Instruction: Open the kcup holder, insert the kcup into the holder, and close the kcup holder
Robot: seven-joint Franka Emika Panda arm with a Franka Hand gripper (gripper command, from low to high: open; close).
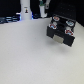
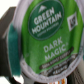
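Note:
The kcup fills the wrist view: a white pod whose green lid reads "Green Mountain Dark Magic", tilted and very near the camera. A teal finger pad presses against its rim, so the gripper looks shut on it. In the exterior view the gripper hangs at the back of the table, to the left of the kcup holder and apart from it. The holder is a black box with pale handles on its front. The picture is too blurred to show whether a drawer is pulled out.
Several red-and-white round pods lie on top of the holder. A tall white post stands at the back on the exterior view's left. The white tabletop spreads in front of the holder.

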